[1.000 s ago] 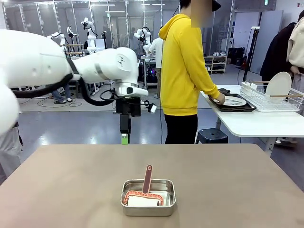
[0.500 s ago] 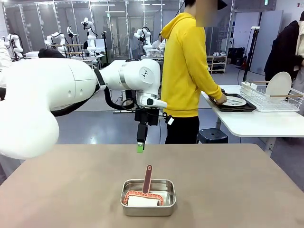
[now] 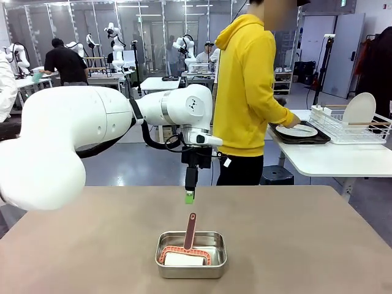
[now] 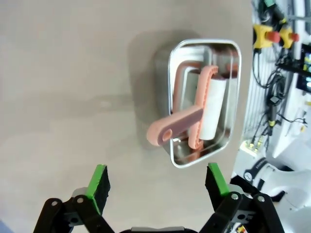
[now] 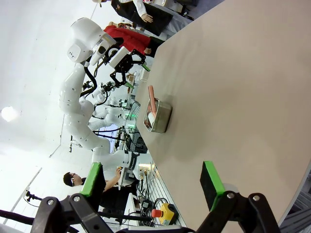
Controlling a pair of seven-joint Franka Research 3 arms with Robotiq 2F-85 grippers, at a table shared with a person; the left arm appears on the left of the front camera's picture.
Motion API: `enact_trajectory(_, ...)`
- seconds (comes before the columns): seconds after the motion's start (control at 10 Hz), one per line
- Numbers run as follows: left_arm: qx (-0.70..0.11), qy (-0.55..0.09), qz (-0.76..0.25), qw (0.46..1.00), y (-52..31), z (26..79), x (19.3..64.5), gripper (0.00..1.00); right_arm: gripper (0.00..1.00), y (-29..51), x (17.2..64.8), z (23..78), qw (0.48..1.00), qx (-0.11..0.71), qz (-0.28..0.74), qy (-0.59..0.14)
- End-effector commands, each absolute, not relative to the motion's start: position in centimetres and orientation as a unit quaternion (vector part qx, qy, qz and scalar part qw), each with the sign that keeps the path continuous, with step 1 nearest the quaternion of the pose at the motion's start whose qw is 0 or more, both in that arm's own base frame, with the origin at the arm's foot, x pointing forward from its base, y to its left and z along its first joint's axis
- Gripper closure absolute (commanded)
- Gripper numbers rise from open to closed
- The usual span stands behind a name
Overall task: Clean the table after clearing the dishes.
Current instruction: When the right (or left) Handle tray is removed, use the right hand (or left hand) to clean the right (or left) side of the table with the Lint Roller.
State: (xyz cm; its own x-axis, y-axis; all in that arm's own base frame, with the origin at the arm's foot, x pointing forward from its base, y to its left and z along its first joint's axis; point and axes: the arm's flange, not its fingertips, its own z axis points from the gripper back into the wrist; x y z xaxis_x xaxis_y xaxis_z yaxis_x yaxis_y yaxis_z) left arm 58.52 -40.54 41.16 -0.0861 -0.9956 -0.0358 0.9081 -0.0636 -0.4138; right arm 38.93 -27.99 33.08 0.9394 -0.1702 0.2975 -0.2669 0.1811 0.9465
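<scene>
This is looking like a robotics lab: a white robot arm [image 3: 92, 122] is hanging over the table [image 3: 306, 233], glass partitions [image 3: 153, 30] are dividing a wide hall with a grey floor [image 3: 141, 168], and cables [image 4: 273, 97] and what may be emergency-stop buttons [image 4: 265, 35] are sitting beside the table, while a person [image 3: 64, 61] is working farther back.

A grey floor [image 3: 147, 171] stretches behind. A white side table [image 3: 331, 160] stands at the right. Glass partitions [image 3: 153, 24] line the back.

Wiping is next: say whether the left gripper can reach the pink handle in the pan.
Probably yes: the left gripper hangs open above the pink handle, which juts from the steel pan; nothing between.
</scene>
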Motion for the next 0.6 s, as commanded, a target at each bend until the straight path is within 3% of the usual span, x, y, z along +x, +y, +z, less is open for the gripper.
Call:
enact_trajectory(0.0,-0.151,0.154,-0.71,0.671,-41.7,40.7,58.6,0.0,0.0,-27.9,38.7,33.3,0.748,0.639,0.035,-0.176)
enact_trajectory(0.5,-0.171,0.183,-0.699,0.67,-42.3,37.9,57.9,0.0,0.0,-27.9,38.7,33.3,0.748,0.639,0.035,-0.176)
